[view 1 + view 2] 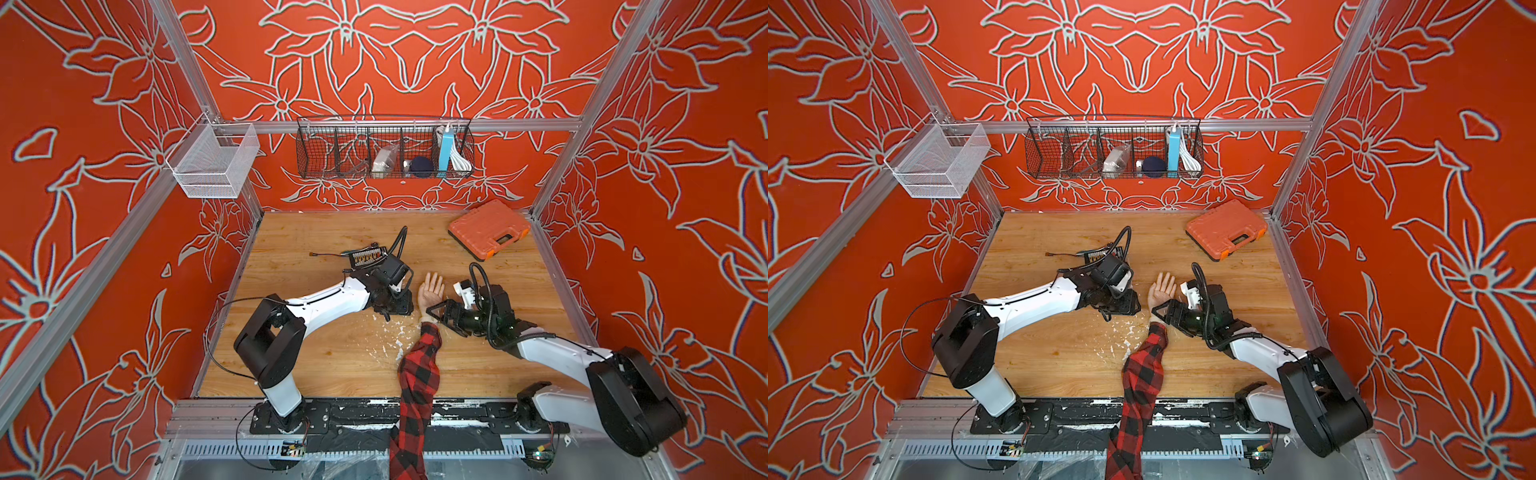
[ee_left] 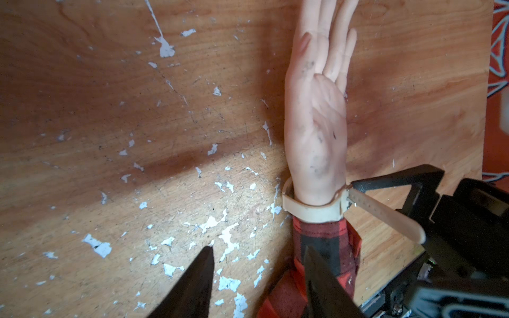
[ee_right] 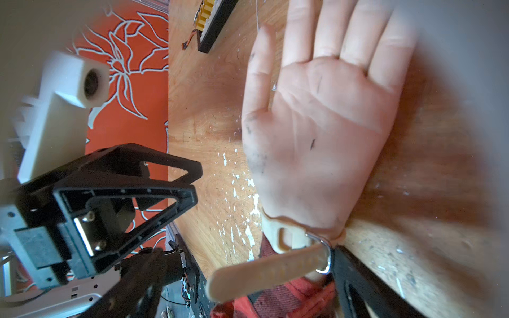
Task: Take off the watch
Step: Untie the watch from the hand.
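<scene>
Left wrist: the watch (image 2: 311, 213) is being judged light and floppy, grippable at its strap tail (image 2: 385, 217); left gripper (image 2: 257, 252) and right gripper (image 1: 442, 320) are being held spread.

- the left gripper (image 2: 257, 252) and right gripper (image 1: 437, 319) crowd the wrist of the dummy hand (image 1: 431, 291) from both sides, with little room there.
- the table (image 1: 332, 374) beyond the hand is open; only flat white flakes (image 1: 390, 332) lie beside the sleeve (image 1: 417, 374).
- an orange case (image 1: 488, 228) and a black tray (image 1: 368, 257) sit well back.
</scene>
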`<action>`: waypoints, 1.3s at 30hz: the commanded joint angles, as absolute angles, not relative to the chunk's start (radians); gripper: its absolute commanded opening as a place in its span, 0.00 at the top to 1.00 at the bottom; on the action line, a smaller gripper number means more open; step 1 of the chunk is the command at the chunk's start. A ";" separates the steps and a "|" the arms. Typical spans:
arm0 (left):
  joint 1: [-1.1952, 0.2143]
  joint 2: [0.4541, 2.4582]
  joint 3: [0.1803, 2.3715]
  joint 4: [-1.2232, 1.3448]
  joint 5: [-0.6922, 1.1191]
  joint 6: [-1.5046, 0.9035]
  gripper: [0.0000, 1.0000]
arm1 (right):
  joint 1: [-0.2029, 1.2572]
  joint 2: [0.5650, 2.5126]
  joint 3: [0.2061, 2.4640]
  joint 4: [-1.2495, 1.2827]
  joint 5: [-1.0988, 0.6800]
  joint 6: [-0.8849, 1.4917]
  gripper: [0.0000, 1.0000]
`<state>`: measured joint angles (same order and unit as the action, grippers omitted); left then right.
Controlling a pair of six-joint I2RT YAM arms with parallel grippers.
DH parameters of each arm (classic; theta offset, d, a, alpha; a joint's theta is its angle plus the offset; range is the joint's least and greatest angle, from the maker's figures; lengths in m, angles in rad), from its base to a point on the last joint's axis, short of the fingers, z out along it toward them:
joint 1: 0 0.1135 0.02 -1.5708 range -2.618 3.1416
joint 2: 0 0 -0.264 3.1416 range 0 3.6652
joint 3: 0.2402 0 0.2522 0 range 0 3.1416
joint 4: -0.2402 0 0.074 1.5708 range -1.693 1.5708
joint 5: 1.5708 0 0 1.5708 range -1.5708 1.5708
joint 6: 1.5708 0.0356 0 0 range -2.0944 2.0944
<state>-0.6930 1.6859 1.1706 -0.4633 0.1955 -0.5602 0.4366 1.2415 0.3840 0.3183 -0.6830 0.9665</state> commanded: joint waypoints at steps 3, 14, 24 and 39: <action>-0.690 1.682 1.197 -0.480 0.184 -0.548 0.47 | 0.434 1.234 0.374 0.398 -0.719 1.026 0.04; -0.689 1.669 1.183 -0.480 0.172 -0.545 0.47 | 0.434 1.239 0.371 0.465 -0.747 1.088 0.03; -0.686 1.662 1.175 -0.480 0.168 -0.541 0.47 | 0.434 1.198 0.390 0.213 -0.583 0.994 0.05; -0.680 1.656 1.164 -0.477 0.170 -0.544 0.47 | 0.434 1.318 0.381 0.492 -0.706 1.102 0.05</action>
